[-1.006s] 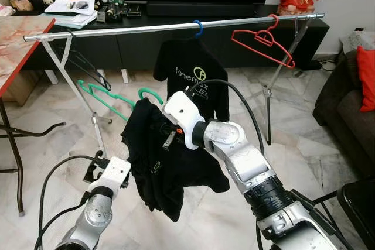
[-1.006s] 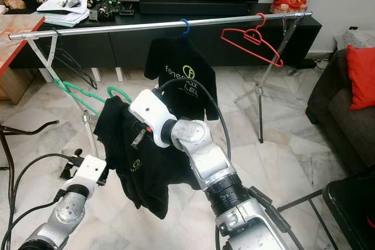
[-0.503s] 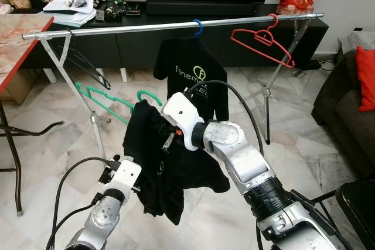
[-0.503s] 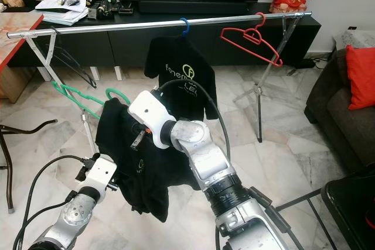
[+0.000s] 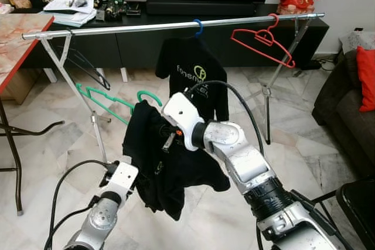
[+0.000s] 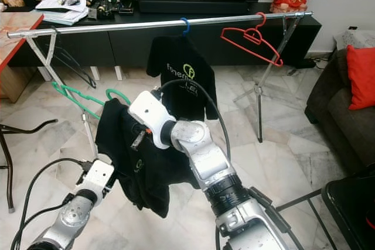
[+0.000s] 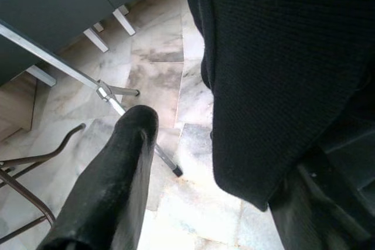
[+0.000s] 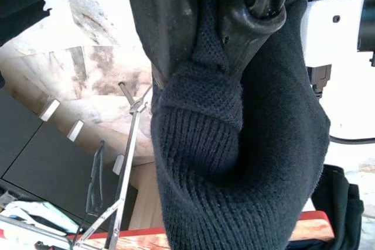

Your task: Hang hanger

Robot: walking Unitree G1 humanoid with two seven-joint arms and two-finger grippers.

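right wrist view: right gripper (image 8: pixel 205 62) pinches black shirt (image 8: pixel 246 168)

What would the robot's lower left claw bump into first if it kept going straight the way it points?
Probably the black shirt held up by the right gripper: the left gripper points at its hanging hem, with marble floor beyond. Depth is unclear, so that is a guess.

Rail (image 5: pixel 135 27) ran left to right, cabinet (image 5: pixel 246 33) behind it, table (image 5: pixel 20 33) far left, sofa (image 5: pixel 343 106) right.
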